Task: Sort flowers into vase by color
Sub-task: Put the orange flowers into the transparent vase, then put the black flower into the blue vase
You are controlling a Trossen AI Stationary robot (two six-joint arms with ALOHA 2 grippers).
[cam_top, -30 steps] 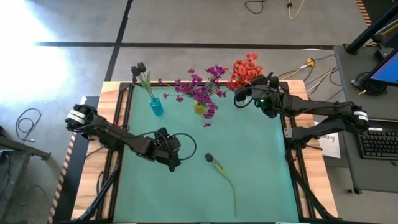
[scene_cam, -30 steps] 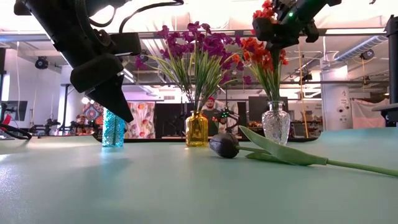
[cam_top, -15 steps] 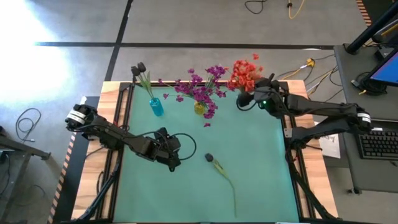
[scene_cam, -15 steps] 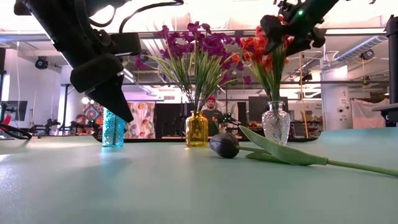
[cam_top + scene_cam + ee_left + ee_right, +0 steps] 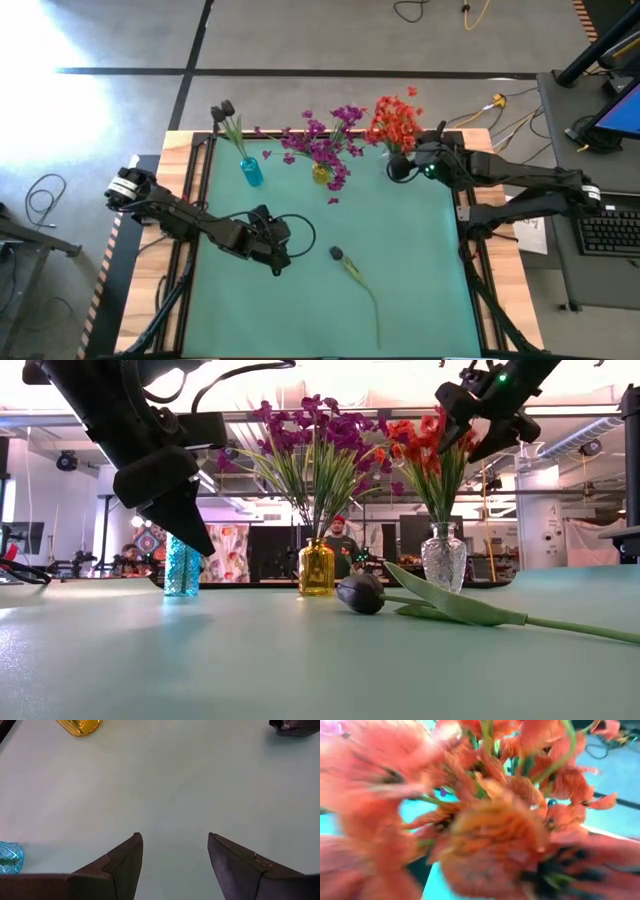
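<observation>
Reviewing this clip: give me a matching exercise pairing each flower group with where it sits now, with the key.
Things:
1. orange-red flowers
2. purple flowers
3. dark-bud flowers
4. loose dark flower

Places:
A. blue vase
B. lying on the green mat
C. clear vase
D. yellow vase

Pairs: 1-C, 2-D, 3-A, 4-B

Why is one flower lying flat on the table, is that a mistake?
It does stand out: one dark-budded flower lies loose on the green table, while the other flowers stand in the blue vase, yellow vase and clear vase. It looks unsorted rather than damaged.
</observation>
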